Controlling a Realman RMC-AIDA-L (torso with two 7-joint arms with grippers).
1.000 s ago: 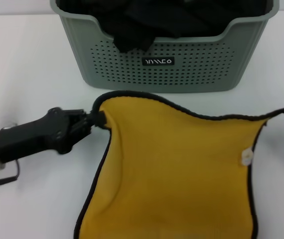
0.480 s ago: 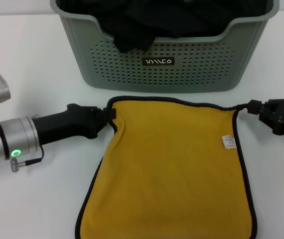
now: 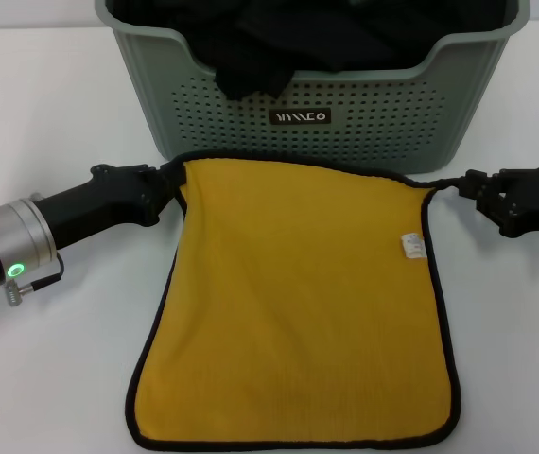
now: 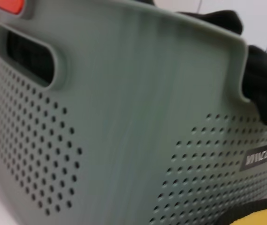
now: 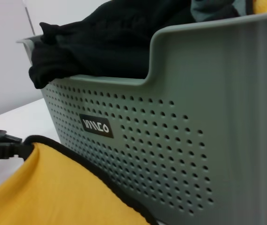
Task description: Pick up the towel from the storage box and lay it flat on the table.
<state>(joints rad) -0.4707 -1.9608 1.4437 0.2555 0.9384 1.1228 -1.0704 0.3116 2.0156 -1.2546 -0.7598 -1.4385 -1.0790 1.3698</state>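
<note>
Storage box (image 3: 307, 123) just behind towel (image 3: 298, 303); bare table (image 3: 52, 104) apparently either side.

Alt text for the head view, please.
A mustard-yellow towel lies spread on the white table, its two far corners pinched by the left pincer and right pincer. Behind it stands the storage box holding black cloth.

Left end effector (image 3: 167, 182) matte black, silver wrist cuff w/ green LED, thin cable, right end effector (image 3: 465, 184) black, maybe ribbed.

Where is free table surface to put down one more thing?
Bare table lies left of the towel, below the left gripper, and right of it, below the right gripper. No room: the strip between towel and storage box.
</note>
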